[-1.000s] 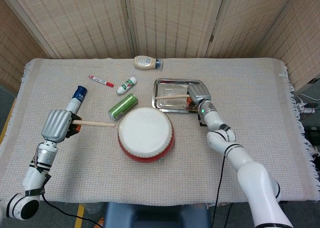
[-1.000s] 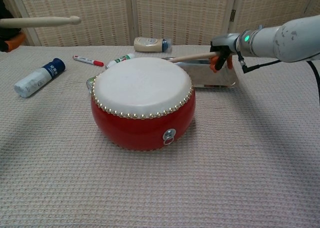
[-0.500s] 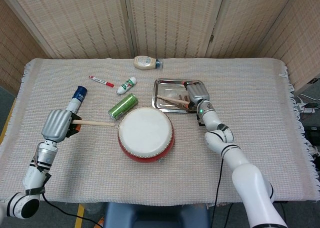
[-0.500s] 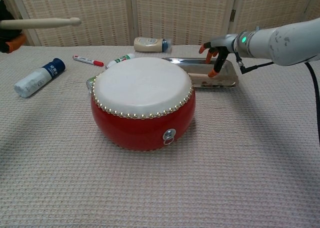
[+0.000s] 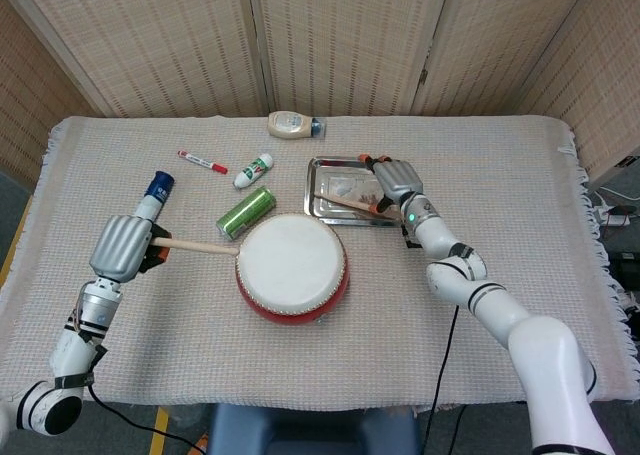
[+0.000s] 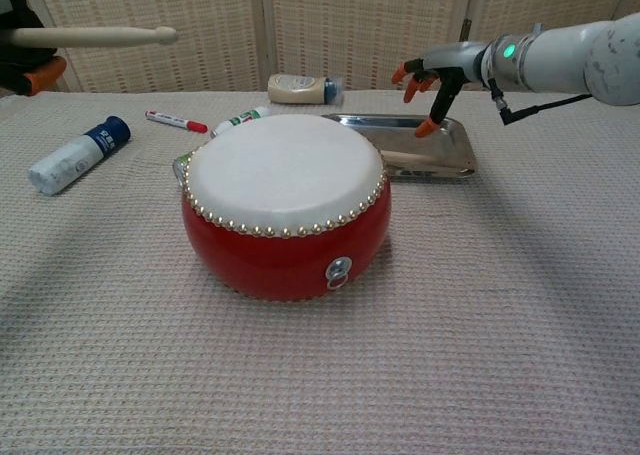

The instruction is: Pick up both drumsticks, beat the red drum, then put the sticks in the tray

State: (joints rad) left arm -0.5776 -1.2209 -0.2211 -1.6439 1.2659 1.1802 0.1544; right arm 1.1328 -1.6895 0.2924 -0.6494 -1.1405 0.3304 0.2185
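Now stowing sticks. One drumstick point(image 5: 345, 204) lying in tray point(image 5: 322, 167); right hand point(image 6: 432, 79) above tray, fingers spread, empty. Left hand point(image 5: 122, 248) well left of tray, gripping second drumstick point(image 5: 195, 244). Next, judged: carry over red drum point(image 5: 292, 267), release in tray.

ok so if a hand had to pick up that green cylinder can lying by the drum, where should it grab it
Grip the green cylindrical can across its middle, coming from above. It lies on its side, slanted beside the red drum, so fingers should straddle its round body across the long axis, probably clear of the drum-side end.

cloth-covered table point(image 5: 520, 185): drum point(image 5: 292, 268), tray point(image 5: 322, 171), bottles, marker point(image 5: 202, 162), can point(image 5: 246, 212).
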